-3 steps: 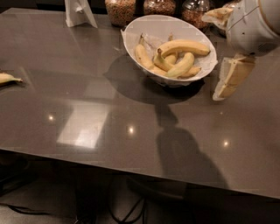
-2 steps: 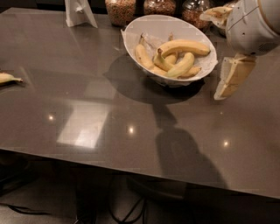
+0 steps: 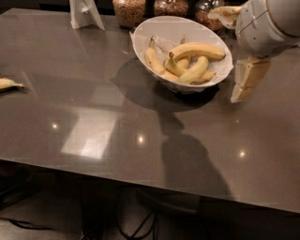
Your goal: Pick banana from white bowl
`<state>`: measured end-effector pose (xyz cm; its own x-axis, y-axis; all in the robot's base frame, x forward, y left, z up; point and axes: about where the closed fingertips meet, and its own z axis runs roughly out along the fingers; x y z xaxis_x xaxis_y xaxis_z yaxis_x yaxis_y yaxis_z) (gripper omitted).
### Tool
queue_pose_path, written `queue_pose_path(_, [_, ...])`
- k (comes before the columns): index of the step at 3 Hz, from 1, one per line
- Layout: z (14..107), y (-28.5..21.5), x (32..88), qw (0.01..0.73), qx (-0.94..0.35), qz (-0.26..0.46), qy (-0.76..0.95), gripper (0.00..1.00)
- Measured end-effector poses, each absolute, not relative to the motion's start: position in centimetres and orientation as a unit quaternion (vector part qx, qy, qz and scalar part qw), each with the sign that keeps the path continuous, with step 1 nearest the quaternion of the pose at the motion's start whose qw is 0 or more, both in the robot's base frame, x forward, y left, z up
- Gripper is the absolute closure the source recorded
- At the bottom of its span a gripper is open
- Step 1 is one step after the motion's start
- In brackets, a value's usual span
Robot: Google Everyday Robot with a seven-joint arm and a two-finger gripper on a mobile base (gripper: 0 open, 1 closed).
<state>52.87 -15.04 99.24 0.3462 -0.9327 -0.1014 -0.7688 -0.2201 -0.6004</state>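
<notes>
The white bowl (image 3: 154, 33) stands tilted at the back of the dark table, lined with crinkled white paper. Several yellow bananas (image 3: 197, 51) lie in it, one long one across the top. My gripper (image 3: 237, 47) hangs just right of the bowl, above its rim height. It is open and empty. One beige finger (image 3: 248, 78) points down beside the bowl and the other (image 3: 226, 13) sits higher, behind the rim. The white arm housing (image 3: 267, 23) fills the top right corner.
A loose banana (image 3: 7, 84) lies at the table's left edge. Glass jars of grain (image 3: 129, 10) stand behind the bowl. A white folded stand (image 3: 85, 14) is at the back left. The table's front edge (image 3: 140, 180) runs across below.
</notes>
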Motion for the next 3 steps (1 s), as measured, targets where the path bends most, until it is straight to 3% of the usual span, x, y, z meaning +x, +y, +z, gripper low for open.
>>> queue_pose_path(2, [98.8, -12.4, 58.9, 0.243, -0.860, -0.249, 0.374, 0.00])
queue_pose_path(3, [98.1, -12.6, 61.8, 0.227, -0.872, -0.264, 0.345, 0.19])
